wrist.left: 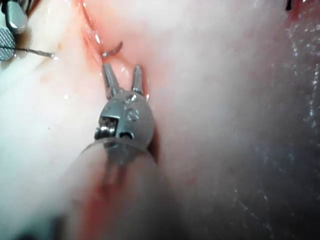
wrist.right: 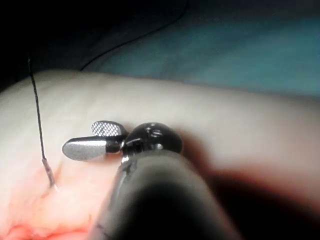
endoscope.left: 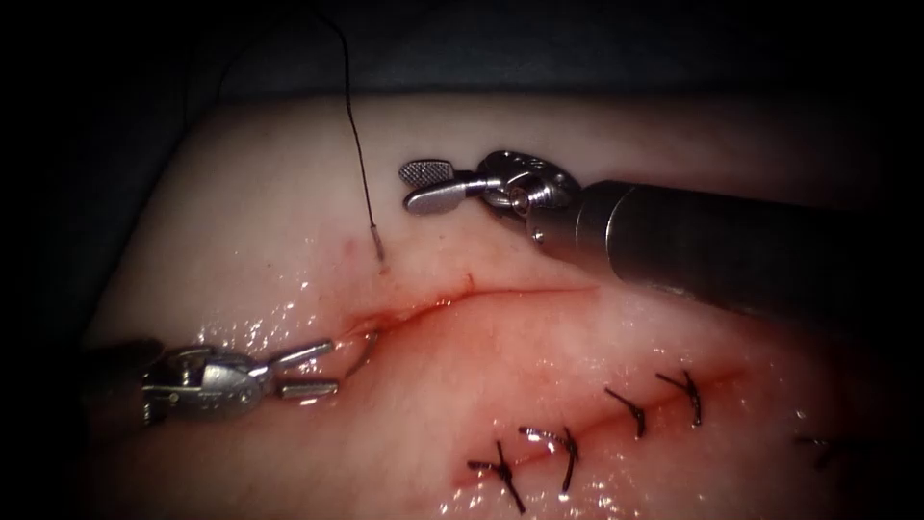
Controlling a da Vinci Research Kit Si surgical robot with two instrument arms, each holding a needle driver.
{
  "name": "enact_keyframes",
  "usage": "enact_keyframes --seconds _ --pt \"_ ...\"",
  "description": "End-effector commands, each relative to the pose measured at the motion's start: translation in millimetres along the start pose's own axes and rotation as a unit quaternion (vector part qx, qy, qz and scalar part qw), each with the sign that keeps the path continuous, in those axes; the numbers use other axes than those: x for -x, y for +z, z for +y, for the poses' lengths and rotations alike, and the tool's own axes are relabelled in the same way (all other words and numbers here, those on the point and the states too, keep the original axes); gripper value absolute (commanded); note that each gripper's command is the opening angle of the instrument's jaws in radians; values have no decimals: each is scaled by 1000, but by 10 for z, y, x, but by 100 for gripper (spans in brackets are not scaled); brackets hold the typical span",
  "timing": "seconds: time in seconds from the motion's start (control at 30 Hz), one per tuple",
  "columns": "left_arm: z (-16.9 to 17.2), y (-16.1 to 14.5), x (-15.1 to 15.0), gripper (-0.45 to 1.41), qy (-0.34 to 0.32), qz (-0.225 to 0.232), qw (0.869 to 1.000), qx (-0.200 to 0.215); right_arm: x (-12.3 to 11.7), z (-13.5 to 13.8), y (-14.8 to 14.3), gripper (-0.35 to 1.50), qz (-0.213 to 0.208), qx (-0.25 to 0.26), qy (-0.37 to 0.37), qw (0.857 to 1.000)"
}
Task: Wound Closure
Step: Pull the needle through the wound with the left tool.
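We see the needle point(endoscope.left: 364, 352) buried in the tissue point(endoscope.left: 539, 337) at the left end of the cut point(endoscope.left: 481, 292): its swaged tail point(endoscope.left: 378, 248) stands out above the cut, trailing the thread point(endoscope.left: 356, 135), and its tip arcs out below. The left tool point(endoscope.left: 306, 371), jaws spread and holding nothing, lies just beside that tip. The right tool point(endoscope.left: 419, 188), jaws also spread and empty, hovers near the tail.
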Motion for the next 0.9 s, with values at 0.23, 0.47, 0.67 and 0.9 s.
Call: enact_keyframes --seconds 0.23,0.47,0.67,0.9 --pt "-10 16 -1 15 -1 4 1000 0 5 3 16 106 -1 -2 -5 1000" --pt "-12 27 8 24 -7 -6 1000 -6 11 3 16 94 -2 -2 -8 1000" --pt "-14 40 10 31 -11 -7 1000 -9 16 3 17 86 -2 -2 -11 1000" --pt "-17 54 10 31 -13 -11 1000 -8 18 3 17 84 -2 -1 -11 1000"
